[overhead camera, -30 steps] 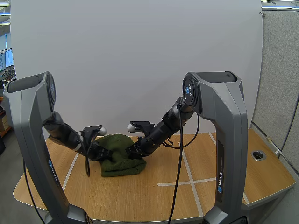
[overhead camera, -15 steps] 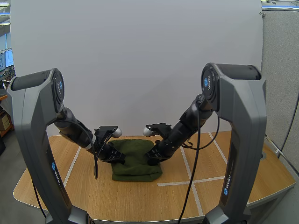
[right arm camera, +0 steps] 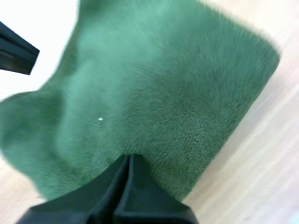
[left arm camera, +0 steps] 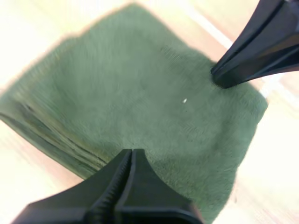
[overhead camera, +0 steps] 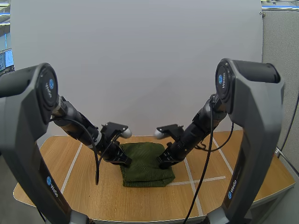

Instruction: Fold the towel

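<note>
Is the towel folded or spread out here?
Folded. The towel lies on the table as a compact, thick block, and stacked layers show along its edge in the left wrist view.

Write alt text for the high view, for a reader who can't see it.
A folded dark green towel lies on a wooden table marked with white lines. The left gripper reaches down to the towel's left side and the right gripper to its right side, both tips at the cloth.
</note>
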`<action>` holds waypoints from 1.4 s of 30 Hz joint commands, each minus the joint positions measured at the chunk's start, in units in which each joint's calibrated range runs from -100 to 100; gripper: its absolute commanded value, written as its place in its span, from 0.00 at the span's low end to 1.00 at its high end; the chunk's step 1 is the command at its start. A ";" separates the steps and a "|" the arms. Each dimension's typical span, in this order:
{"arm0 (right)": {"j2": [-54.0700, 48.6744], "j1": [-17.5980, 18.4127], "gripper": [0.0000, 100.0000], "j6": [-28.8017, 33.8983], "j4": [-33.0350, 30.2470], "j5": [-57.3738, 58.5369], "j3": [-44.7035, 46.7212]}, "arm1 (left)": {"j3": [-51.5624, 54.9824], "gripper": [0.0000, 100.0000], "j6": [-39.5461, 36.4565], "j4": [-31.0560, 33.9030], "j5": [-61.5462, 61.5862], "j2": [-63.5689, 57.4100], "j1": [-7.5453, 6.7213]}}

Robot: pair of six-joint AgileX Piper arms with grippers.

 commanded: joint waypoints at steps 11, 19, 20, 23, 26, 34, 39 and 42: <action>-21.98 -0.33 0.00 3.41 -6.92 12.61 6.24 | 1.27 0.00 -3.07 1.88 18.46 -17.67 -0.19; -21.98 -0.33 0.00 3.18 -8.91 3.09 11.50 | 10.56 0.00 1.83 2.85 7.12 -16.46 -0.19; -21.98 -0.33 0.00 3.18 -8.97 2.68 11.50 | 10.71 0.00 1.83 2.85 7.30 -15.46 -0.19; -22.12 -0.33 0.00 3.29 -9.10 3.10 11.50 | 10.71 0.00 1.83 2.74 7.20 -14.38 -0.19; -22.83 -0.80 0.00 3.61 -9.10 5.78 11.50 | 10.71 0.00 1.83 3.22 9.21 -15.20 -0.19; -26.86 -2.88 0.00 3.27 -8.18 3.97 11.50 | 10.71 0.00 -0.71 4.59 6.07 -20.78 -0.19; -26.03 -2.88 0.00 1.37 -3.77 3.73 11.50 | 10.71 0.00 -0.13 3.44 3.66 -20.78 -0.19; -25.03 -2.88 0.00 -0.25 -1.46 3.33 11.50 | 10.71 0.00 1.94 0.97 2.28 -19.90 -0.19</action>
